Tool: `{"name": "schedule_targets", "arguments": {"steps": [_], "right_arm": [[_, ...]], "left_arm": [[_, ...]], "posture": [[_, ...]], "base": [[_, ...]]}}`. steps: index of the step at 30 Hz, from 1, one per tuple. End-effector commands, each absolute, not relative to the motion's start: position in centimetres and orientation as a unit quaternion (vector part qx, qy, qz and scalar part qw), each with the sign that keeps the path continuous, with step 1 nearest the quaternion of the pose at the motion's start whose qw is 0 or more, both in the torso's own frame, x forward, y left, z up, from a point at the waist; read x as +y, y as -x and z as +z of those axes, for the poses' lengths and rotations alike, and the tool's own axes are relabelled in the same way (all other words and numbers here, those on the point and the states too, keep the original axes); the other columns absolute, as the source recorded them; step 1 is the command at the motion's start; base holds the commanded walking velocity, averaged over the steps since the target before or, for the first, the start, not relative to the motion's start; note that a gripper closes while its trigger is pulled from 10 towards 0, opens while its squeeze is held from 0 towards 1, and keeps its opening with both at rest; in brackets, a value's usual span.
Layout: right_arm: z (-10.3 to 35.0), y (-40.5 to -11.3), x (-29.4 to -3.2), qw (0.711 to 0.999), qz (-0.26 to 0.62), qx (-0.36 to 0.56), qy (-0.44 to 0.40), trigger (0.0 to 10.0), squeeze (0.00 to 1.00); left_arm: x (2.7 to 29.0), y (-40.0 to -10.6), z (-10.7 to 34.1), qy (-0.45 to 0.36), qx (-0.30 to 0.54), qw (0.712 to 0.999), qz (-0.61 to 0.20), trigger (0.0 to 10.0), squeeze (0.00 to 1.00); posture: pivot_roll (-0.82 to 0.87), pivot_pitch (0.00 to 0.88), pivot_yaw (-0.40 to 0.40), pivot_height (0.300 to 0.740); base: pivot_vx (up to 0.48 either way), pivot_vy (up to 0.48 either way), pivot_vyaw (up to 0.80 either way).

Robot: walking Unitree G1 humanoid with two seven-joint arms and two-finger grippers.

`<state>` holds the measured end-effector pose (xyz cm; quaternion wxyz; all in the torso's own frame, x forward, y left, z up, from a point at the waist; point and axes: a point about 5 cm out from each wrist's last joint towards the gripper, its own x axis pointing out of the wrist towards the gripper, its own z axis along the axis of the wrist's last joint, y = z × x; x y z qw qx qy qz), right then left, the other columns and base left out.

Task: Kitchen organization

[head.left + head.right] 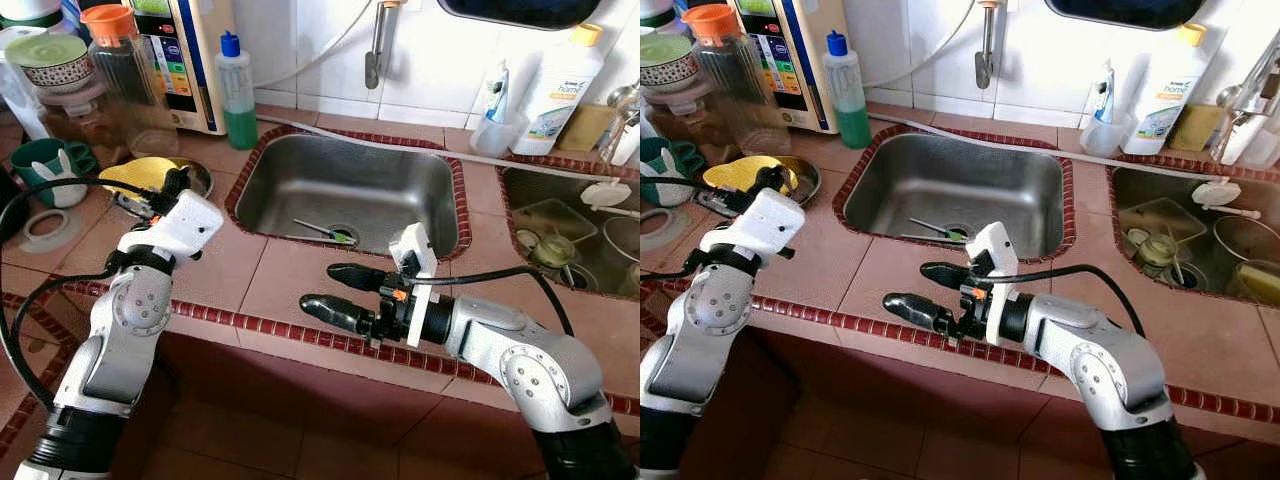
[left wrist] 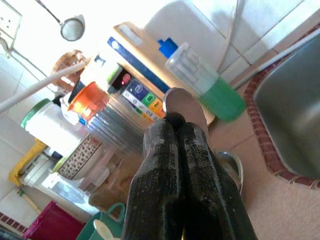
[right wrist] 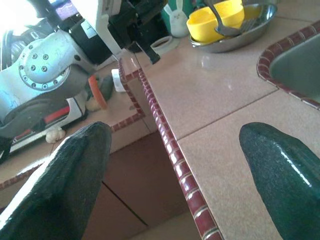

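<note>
My left gripper (image 1: 177, 184) hovers over a yellow bowl (image 1: 135, 176) that sits in a steel dish (image 1: 203, 179) on the counter, left of the sink (image 1: 300, 170). In the left wrist view its fingers (image 2: 160, 150) are shut on a metal spoon (image 2: 182, 104) whose bowl sticks out past the tips. My right gripper (image 1: 322, 288) is open above the counter's front edge (image 1: 250, 322), in front of the sink, with nothing between its fingers. A green-handled utensil (image 1: 333, 234) lies by the sink drain.
A green soap bottle (image 1: 237, 95), an orange-lidded jar (image 1: 118, 62) and a green mug (image 1: 42, 163) crowd the counter's left. A second basin (image 1: 520, 190) at right holds several dishes. A white detergent bottle (image 1: 560, 85) stands on the back ledge.
</note>
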<state>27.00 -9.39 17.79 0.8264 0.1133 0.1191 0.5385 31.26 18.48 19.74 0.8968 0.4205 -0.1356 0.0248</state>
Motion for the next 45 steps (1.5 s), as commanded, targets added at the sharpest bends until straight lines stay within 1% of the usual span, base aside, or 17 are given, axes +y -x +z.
{"name": "schedule_targets", "arguments": {"steps": [1,9,29,33,36,37,38,39,40,41,42,43,45], "right_arm": [[18.1,-27.3,-9.7,0.834,0.530,0.111,-0.107,10.0,0.00],[18.1,-27.6,-9.7,0.838,0.524,0.107,-0.109,10.0,0.00],[18.0,-27.6,-9.7,0.839,0.521,0.108,-0.116,10.0,0.00],[18.0,-27.6,-9.7,0.840,0.518,0.108,-0.120,10.0,0.00],[18.0,-27.6,-9.6,0.840,0.517,0.107,-0.123,10.0,0.00],[18.0,-27.6,-9.5,0.840,0.517,0.106,-0.125,10.0,0.00],[18.0,-27.6,-9.4,0.841,0.516,0.106,-0.126,10.0,0.00],[18.0,-27.6,-9.3,0.841,0.515,0.105,-0.128,10.0,0.00],[18.0,-27.5,-9.3,0.841,0.515,0.105,-0.129,10.0,0.00],[18.0,-27.5,-9.2,0.841,0.515,0.105,-0.130,10.0,0.00],[18.0,-27.5,-9.2,0.841,0.515,0.105,-0.130,10.0,0.00],[18.0,-27.3,-9.1,0.840,0.516,0.105,-0.134,10.0,0.00],[18.0,-27.2,-9.0,0.840,0.515,0.105,-0.136,10.0,0.00]], "left_arm": [[17.7,-31.2,21.1,-0.422,-0.168,0.890,0.026,0.0,0.00],[17.5,-31.0,21.9,-0.423,-0.184,0.886,0.033,0.0,0.00],[18.2,-30.9,20.8,-0.419,-0.158,0.893,0.037,0.0,0.00],[18.4,-30.9,19.9,-0.412,-0.142,0.900,0.037,0.0,0.00],[19.1,-31.1,18.9,-0.384,-0.114,0.915,0.048,0.0,0.00],[19.5,-31.2,18.4,-0.370,-0.099,0.922,0.053,1.0,0.00],[19.8,-31.3,18.1,-0.360,-0.088,0.927,0.058,3.1,0.00],[20.1,-31.4,17.7,-0.357,-0.080,0.929,0.062,9.4,0.00],[20.3,-31.5,17.5,-0.355,-0.075,0.930,0.063,10.0,0.01],[20.5,-31.6,17.3,-0.351,-0.071,0.931,0.065,10.0,0.87],[20.5,-31.6,17.3,-0.351,-0.071,0.931,0.065,10.0,0.87],[20.9,-32.1,16.7,-0.341,-0.057,0.936,0.065,10.0,1.00],[21.0,-32.6,16.3,-0.334,-0.052,0.939,0.062,10.0,1.00]], "posture": [[0.04,0.074,0.019,0.740],[0.04,0.072,0.018,0.740],[0.04,0.076,0.015,0.740],[0.04,0.077,0.014,0.740],[0.04,0.077,0.012,0.740],[0.04,0.076,0.012,0.740],[0.04,0.076,0.012,0.740],[0.04,0.077,0.013,0.740],[0.04,0.076,0.012,0.740],[0.04,0.077,0.013,0.740],[0.04,0.077,0.013,0.740],[0.03,0.078,0.013,0.740],[0.03,0.080,0.014,0.740]], "base": [[0.000,0.000,0.00],[0.000,0.000,0.00],[0.000,0.000,0.00],[0.000,0.000,0.00],[0.000,0.000,0.00],[0.000,0.000,0.00],[0.000,0.000,0.00],[0.000,0.000,0.00],[0.000,0.000,0.00],[0.000,0.000,0.00],[0.000,0.000,0.00],[0.000,0.000,0.00],[0.000,0.000,0.00]]}}
